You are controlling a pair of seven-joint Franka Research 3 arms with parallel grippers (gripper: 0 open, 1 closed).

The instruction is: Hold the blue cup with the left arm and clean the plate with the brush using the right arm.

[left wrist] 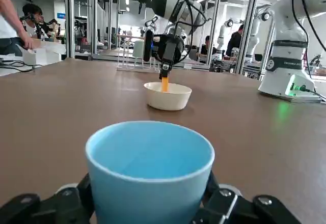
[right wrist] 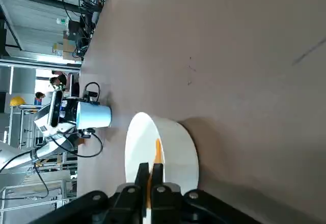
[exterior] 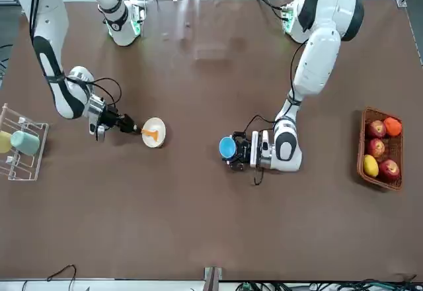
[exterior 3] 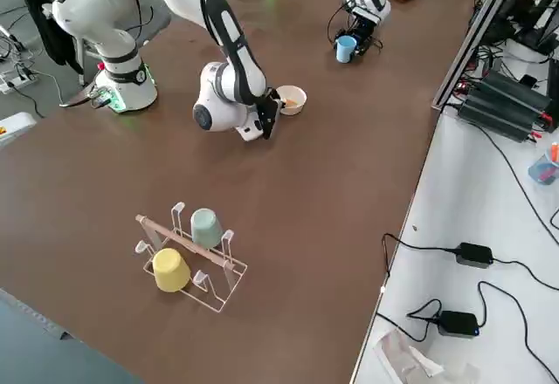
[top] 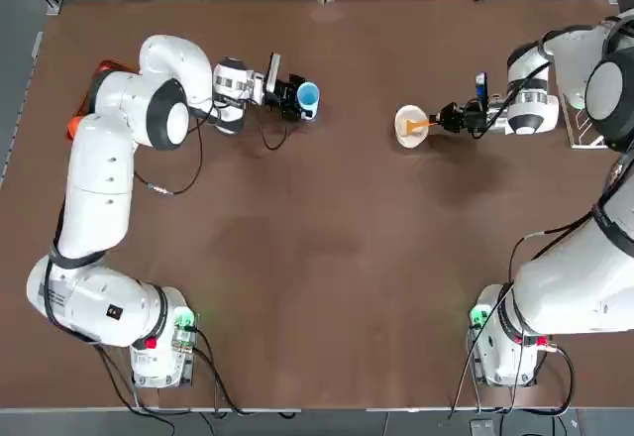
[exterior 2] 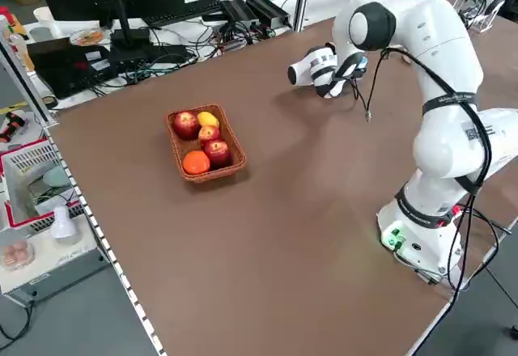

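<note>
1. I take the plate (top: 410,125) as my landmark: a small cream-white dish standing upright on the brown table (top: 327,258), toward the far side from the arm bases.
2. My right gripper (top: 443,119) sits just beside the plate on the right arm's side, lying low and level over the table. Its fingers (right wrist: 144,175) are pinched tight on the orange handle of the brush (right wrist: 158,152).
3. The brush reaches over the plate's rim, with its tip down inside the dish.
4. The blue cup (top: 308,96) stands upright on the table, well apart from the plate, on the left arm's side of it.
5. My left gripper (top: 294,99) is level with the table and clamped around the blue cup, a finger on each side of its lower wall; from the left wrist camera the cup's open mouth fills the foreground, with the plate beyond.
6. A wire rack (exterior: 23,152) holding a pale green cup (exterior: 25,142) and a yellow cup (exterior 3: 170,270) sits past the right gripper, away from the plate.
7. A basket of fruit (exterior: 381,147) sits beyond the left arm, far from the plate.
</note>
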